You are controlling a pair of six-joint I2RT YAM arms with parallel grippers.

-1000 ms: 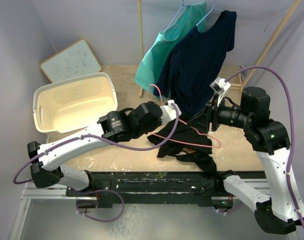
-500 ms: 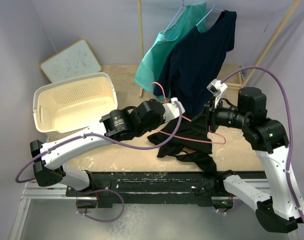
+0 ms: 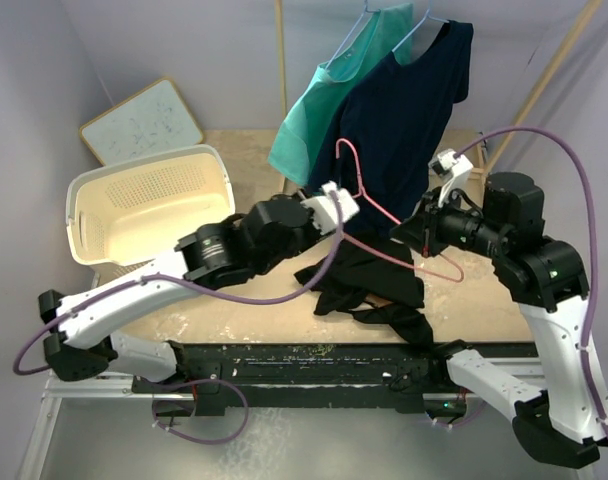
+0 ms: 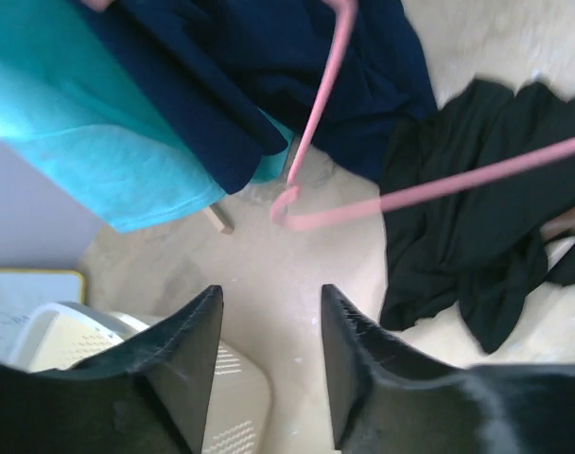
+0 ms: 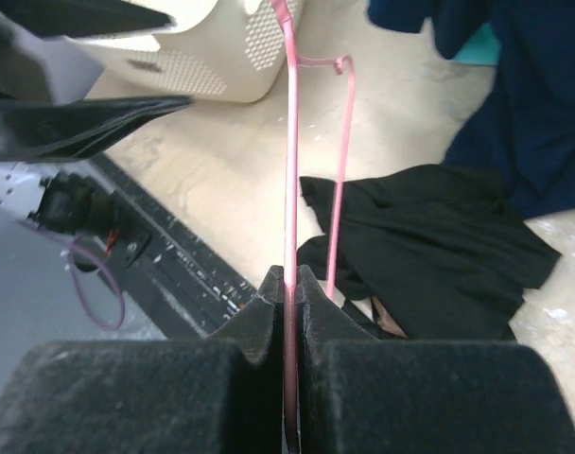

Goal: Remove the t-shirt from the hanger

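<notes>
Top external view sets out the table (image 3: 234, 310) with a cream laundry basket (image 3: 144, 215) at its left. At the back, a navy shirt (image 3: 399, 130) and a teal shirt (image 3: 319, 110) hang on a rail.

The task's black t-shirt (image 3: 369, 290) lies crumpled on the table near the front edge, between the two arms. It looks to be clear of the pink hanger (image 5: 290, 142), which is lifted above it with its hook up toward the hanging clothes. From the left wrist view one pink bar crosses over the black cloth. Whether it touches the cloth I cannot tell, but no fabric appears draped over or threaded on the wire.

The right tool (image 5: 289, 284) is clamped tight on one wire of the hanger, pads pressed together around it. The left tool (image 4: 270, 295) is partly open with nothing between its fingers, pointing down at bare table beside the shirt and the basket.

By my reading the removal itself is all but done, and the step in hand is carrying the bare hanger away. The next move calls for the right arm to lift or swing the hanger clear without snagging the black cloth or the navy shirt behind. It can then put the hanger down away from the heap.
</notes>
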